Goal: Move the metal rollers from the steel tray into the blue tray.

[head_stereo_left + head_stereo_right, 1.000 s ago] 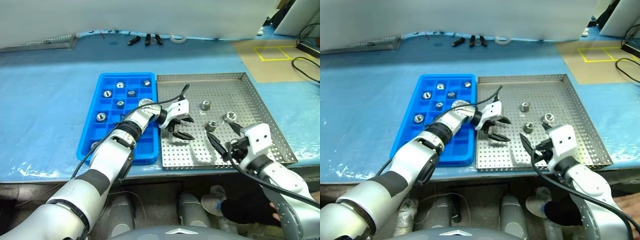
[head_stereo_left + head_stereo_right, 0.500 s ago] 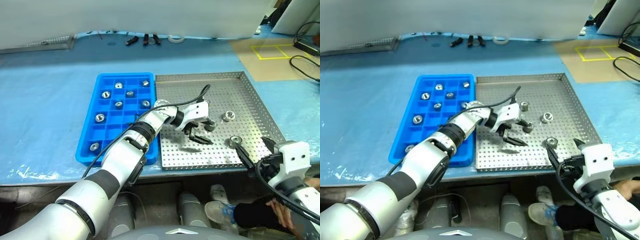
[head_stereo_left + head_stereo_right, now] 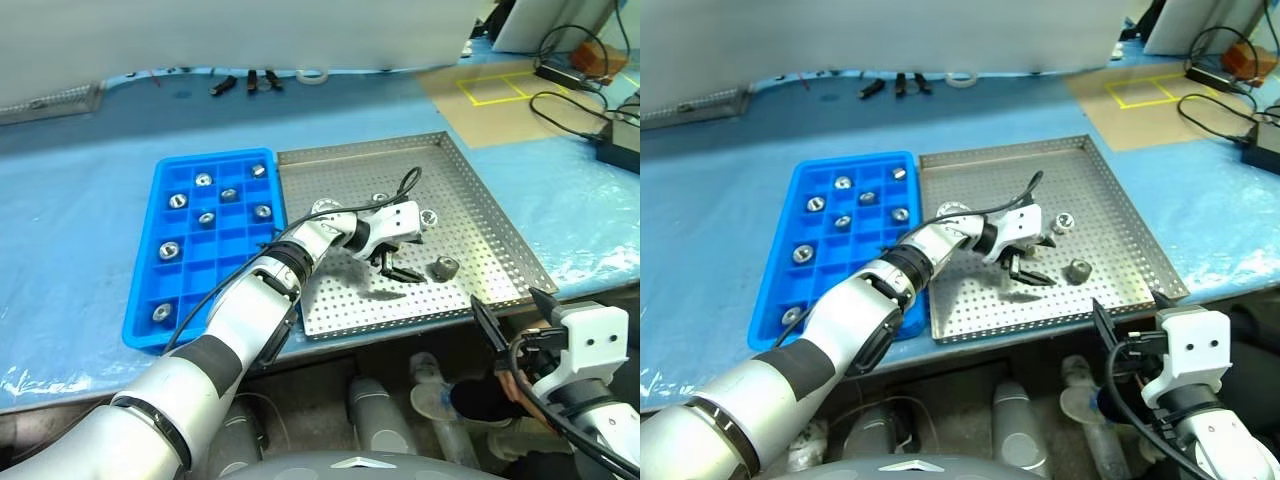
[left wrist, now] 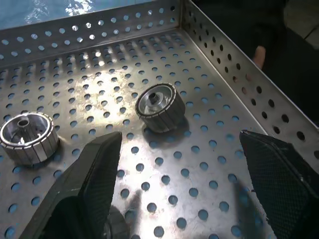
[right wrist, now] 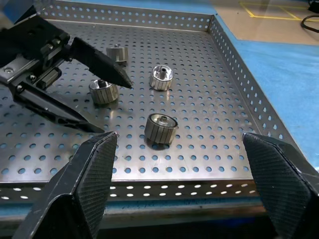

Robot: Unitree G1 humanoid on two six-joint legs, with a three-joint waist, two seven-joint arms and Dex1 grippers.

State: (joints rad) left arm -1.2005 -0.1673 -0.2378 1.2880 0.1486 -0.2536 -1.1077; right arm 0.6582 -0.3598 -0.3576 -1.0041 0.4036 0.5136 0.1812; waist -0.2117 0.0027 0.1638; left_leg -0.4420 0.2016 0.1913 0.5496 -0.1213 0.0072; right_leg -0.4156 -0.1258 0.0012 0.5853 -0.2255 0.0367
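Pale blue table covering (image 3: 80, 190): underlies everything, well beyond both tools. Steel tray (image 3: 470, 200): perforated, low-rimmed, directly beneath the left gripper; near edge just ahead of the right gripper. Blue tray (image 3: 140, 300): gridded, flush against the steel tray on the side behind the left gripper's wrist; eight metal rollers (image 3: 262, 211) counted in its compartments, most cells vacant. Left gripper (image 3: 397, 266): reached across over the middle of the steel tray, fingers spread, grasping nothing. Right gripper (image 3: 510, 318): off the near edge of the steel tray, fingers wide apart, likewise empty-handed. Loose rollers left in the steel tray, four seen from the right wrist: one (image 5: 161, 128) lying tilted just past the left gripper's tips, nearest the right gripper; one (image 5: 103, 91) between the left fingers' line and the far rim; one (image 5: 161, 77) beyond; one (image 5: 117, 53) farthest off. Progress, as judged: well over half transferred, four still to lift and place; nearest tilted roller the likely next pick.
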